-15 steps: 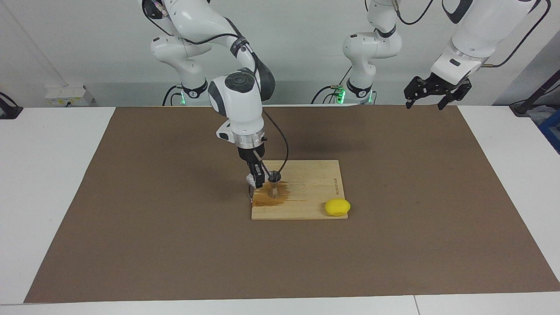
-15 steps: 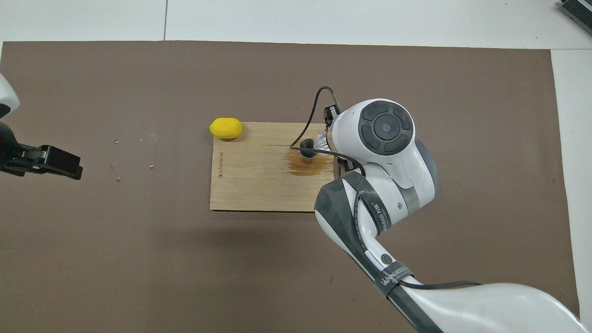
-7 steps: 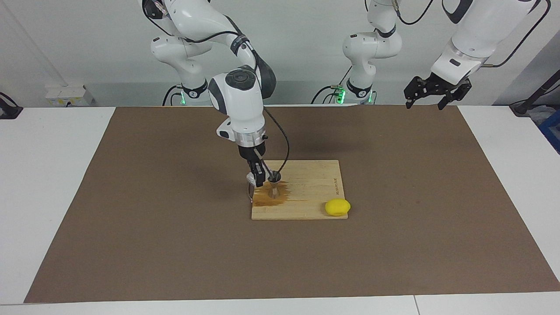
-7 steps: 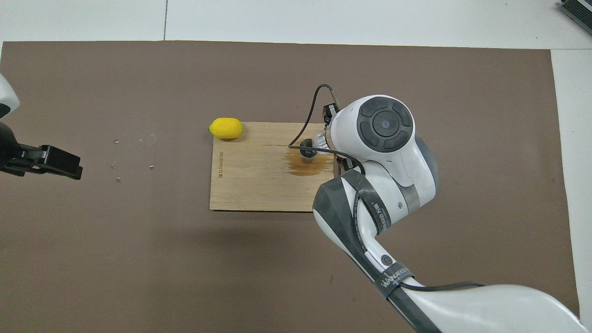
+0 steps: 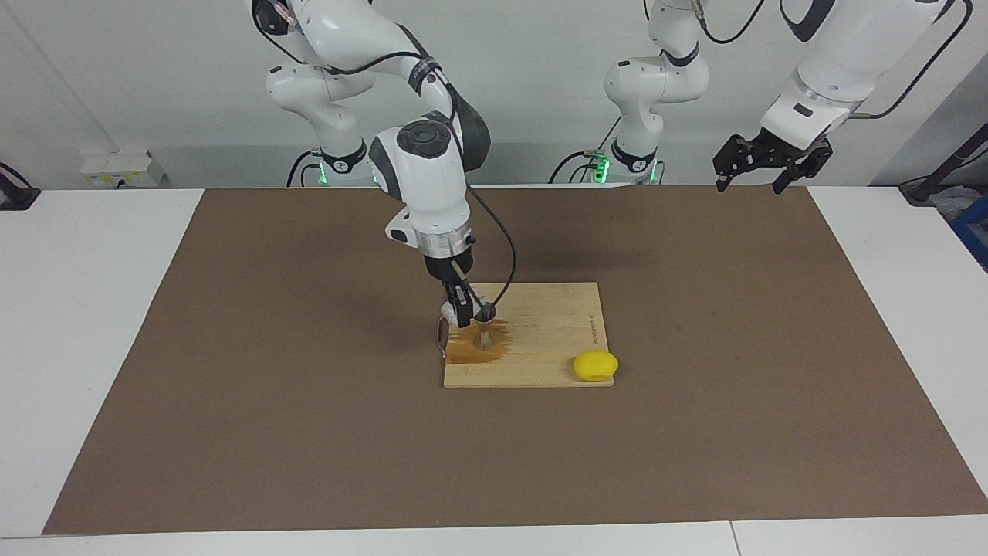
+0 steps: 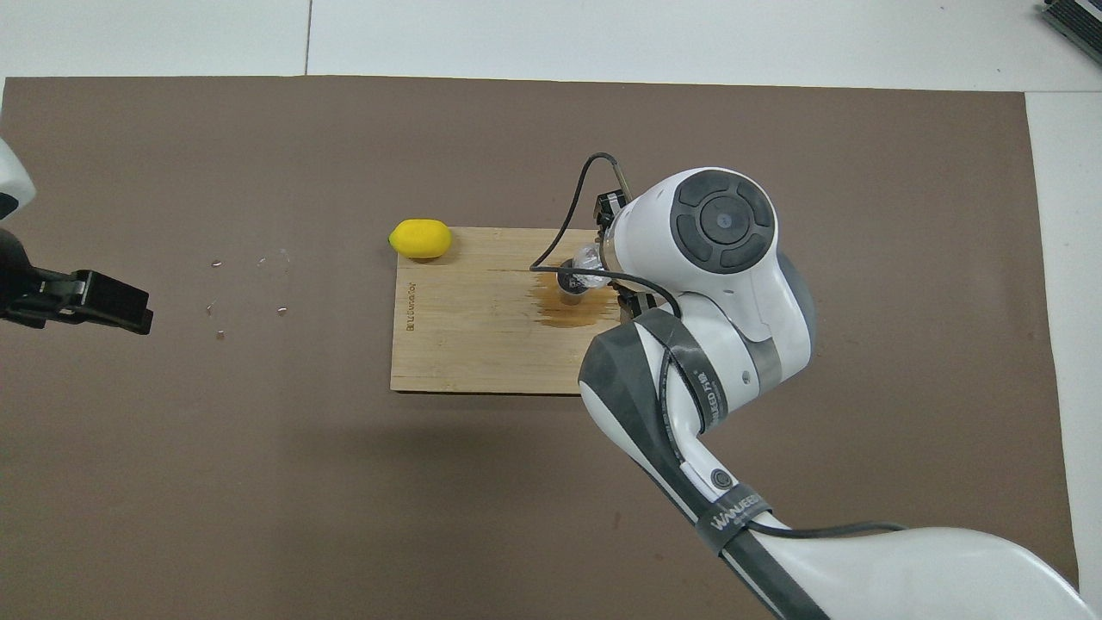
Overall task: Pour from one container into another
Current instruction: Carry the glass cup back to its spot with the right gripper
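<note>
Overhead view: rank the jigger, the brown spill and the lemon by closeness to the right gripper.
1. Jigger: right beside the right gripper, on the board.
2. Brown spill: around the jigger's foot.
3. Lemon: at the board's corner toward the left arm's end.

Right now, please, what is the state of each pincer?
Left pincer: open, holding nothing, waiting above the mat's edge.
Right pincer: shut on the small clear glass cup, beside the silver metal jigger.

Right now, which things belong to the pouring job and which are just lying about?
Job: small clear glass cup, held by the right gripper; silver hourglass-shaped metal jigger.
Lying about: yellow lemon; wooden cutting board, stained wet; left gripper, waiting.
</note>
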Robot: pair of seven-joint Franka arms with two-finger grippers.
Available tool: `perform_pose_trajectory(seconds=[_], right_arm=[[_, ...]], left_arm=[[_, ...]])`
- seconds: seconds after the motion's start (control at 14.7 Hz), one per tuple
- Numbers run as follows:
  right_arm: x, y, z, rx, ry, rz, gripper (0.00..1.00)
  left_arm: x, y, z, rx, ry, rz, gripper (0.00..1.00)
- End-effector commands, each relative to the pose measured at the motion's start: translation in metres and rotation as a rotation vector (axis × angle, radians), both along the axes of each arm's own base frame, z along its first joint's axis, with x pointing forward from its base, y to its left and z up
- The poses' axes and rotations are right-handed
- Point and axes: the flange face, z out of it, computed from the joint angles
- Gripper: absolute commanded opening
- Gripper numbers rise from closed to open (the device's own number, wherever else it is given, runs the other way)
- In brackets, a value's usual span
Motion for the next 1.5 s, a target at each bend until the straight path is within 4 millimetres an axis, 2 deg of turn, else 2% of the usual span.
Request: perform_pose_trajectory(seconds=[0.0, 0.27, 0.48, 0.82, 0.95, 1.23, 1.43], right_arm=[[0.011, -0.007, 0.003, 0.077, 0.034, -0.069, 0.0], [0.021, -0.025, 0.0, 0.139, 0.064, -0.131, 0.0], [0.032, -0.051, -0.008, 0.222, 0.11, -0.186, 0.0], [0.04, -0.114, -0.03, 0.377, 0.179, -0.243, 0.0], [0.04, -0.152, -0.044, 0.451, 0.198, -0.266, 0.0], [0.025, -0.217, -0.089, 0.542, 0.237, -0.258, 0.0], [0.015, -0.251, -0.12, 0.592, 0.247, -0.227, 0.0]], left_arm=[[-0.007, 0.012, 0.002, 0.02, -0.002, 0.011, 1.0], [-0.007, 0.013, 0.001, 0.018, -0.002, 0.007, 1.0], [-0.004, -0.002, 0.003, 0.018, -0.032, -0.015, 1.0], [-0.004, -0.009, 0.0, 0.019, -0.033, -0.02, 1.0], [-0.004, -0.006, 0.001, 0.017, -0.034, -0.012, 1.0], [-0.004, -0.004, 0.001, 0.015, -0.035, 0.005, 1.0], [-0.004, -0.004, 0.0, 0.017, -0.031, 0.003, 1.0]])
